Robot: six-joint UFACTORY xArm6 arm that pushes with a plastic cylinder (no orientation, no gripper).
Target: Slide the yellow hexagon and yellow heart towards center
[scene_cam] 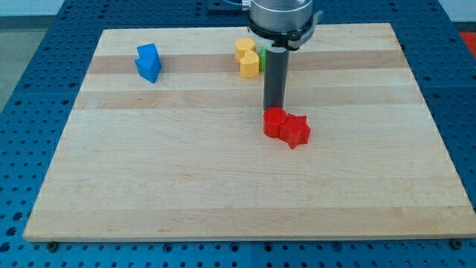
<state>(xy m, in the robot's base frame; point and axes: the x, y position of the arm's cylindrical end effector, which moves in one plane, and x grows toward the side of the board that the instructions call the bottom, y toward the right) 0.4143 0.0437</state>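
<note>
Two yellow blocks sit near the view's top centre, touching each other: one [245, 48] above, the other [250, 64] below it; I cannot tell which is the hexagon and which the heart. A green block [262, 59] shows as a sliver just right of them, mostly hidden behind my rod. My tip [274, 109] is below and right of the yellow blocks, right at the upper edge of a red round block [274, 122]. A red star block [296, 131] touches that red block on its right.
Two blue blocks [149, 62] sit together at the view's upper left. The wooden board [223, 193] lies on a blue perforated table. The arm's round head [281, 18] hangs over the board's top edge.
</note>
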